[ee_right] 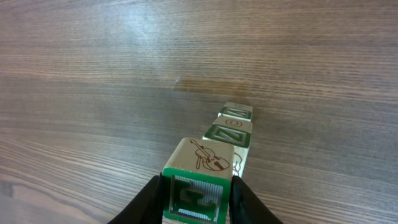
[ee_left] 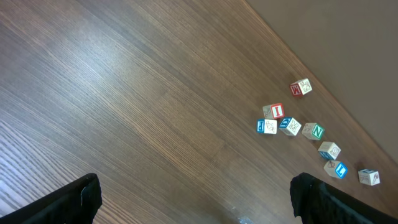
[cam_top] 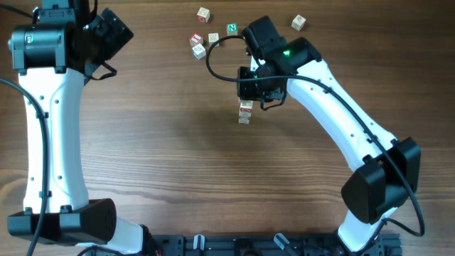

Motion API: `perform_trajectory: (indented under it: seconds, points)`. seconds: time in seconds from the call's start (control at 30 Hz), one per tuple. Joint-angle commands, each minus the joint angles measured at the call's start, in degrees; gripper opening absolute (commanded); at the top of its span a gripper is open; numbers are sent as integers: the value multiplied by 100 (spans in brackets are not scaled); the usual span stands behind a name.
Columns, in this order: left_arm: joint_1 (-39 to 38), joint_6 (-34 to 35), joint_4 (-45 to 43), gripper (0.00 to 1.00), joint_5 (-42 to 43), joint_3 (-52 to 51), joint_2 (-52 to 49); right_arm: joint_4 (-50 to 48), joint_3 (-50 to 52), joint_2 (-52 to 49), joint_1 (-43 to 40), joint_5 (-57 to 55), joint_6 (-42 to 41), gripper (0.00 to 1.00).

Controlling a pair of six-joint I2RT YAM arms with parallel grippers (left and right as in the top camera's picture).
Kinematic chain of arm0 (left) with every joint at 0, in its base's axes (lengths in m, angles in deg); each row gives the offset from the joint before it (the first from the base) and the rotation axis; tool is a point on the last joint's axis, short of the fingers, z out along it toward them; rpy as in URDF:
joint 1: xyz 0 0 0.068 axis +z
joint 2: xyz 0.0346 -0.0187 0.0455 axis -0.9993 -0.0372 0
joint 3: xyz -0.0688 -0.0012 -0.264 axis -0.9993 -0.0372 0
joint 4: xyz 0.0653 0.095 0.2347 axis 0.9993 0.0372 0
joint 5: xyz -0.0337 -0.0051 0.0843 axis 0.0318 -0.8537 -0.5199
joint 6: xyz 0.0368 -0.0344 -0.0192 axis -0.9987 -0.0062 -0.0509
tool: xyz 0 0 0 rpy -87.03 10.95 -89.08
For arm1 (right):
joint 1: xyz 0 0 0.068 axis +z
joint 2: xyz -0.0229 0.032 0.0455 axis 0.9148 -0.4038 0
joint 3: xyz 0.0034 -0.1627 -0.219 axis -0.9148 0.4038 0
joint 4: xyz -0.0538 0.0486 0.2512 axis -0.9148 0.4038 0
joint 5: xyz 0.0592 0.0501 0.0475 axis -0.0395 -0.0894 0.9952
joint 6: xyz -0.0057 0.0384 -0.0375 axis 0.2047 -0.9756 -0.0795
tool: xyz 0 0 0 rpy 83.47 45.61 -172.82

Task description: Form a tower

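Just beyond tower [cam_top: 245, 112], perhaps eight cubes [ee_left: 314, 131]

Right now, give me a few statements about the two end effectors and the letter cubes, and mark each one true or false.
1. The right end effector is shut on a green-faced cube. True.
2. The left end effector grips a cube. False: it is open and holds nothing.
3. The held cube's upper face shows a violin drawing. True.
4. The tower stands in the middle of the loose cubes. False: it stands apart from them, nearer the middle of the table, with the right end effector above it.
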Motion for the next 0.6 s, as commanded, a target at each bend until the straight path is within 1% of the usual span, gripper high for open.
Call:
perform_trajectory:
  seconds: [0.0,0.2,0.57]
  points:
    - [31,-48,-13,100,-52,0,11,109,-125,-66,-24,-59,-120,20]
    - [31,-48,-15,100,-52,0,11,243,-116,-72,-24,-229,-365,20]
    - [31,-48,-13,100,-52,0,11,232,-103,-190,-24,-199,-376,20]
